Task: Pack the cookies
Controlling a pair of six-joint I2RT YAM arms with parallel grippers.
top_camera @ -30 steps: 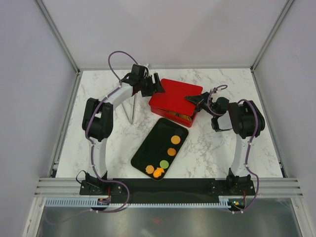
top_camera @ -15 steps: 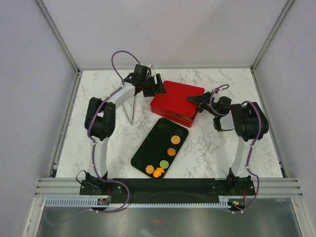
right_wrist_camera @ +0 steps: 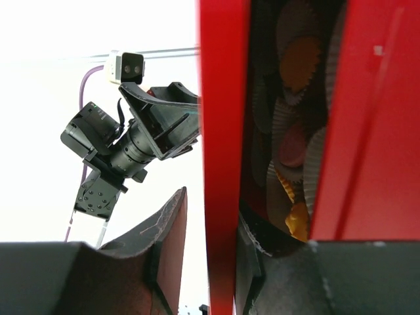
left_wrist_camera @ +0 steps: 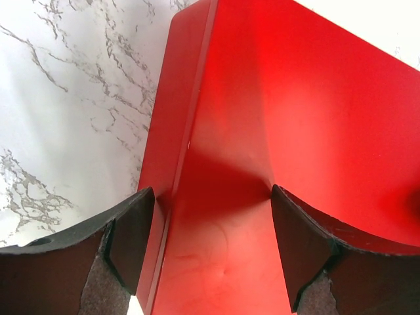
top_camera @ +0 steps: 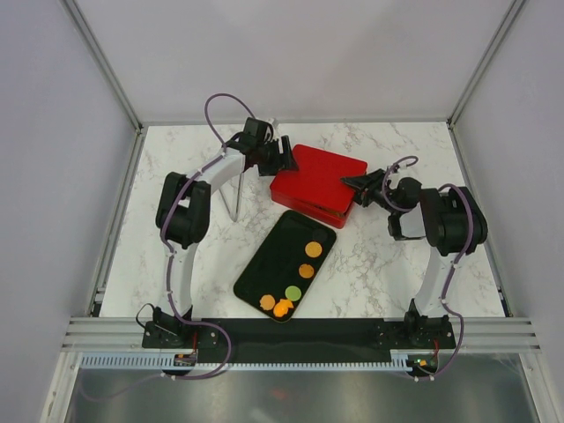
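Marble bench (top_camera: 379,256): red box (top_camera: 308,202) upper centre, five cookies (top_camera: 306,271) on the tray (top_camera: 264,264) mid-frame, more inside the box. Left tool (left_wrist_camera: 210,230) gapes wide over the lid (left_wrist_camera: 295,131) corner; right tool (right_wrist_camera: 210,226), barely parted, straddles its rim.

Marble table (top_camera: 379,264) carries red box (top_camera: 322,172), black tray (top_camera: 269,264) and thin metal stand (top_camera: 236,198).

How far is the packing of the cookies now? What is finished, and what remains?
Done: several cookies lie in paper cups inside the red box. In hand: the lid is almost down, a gap showing; the right pincer straddles its rim, the left pincer is open over its far left corner. Left: full closing, with five loose cookies still on the black tray.
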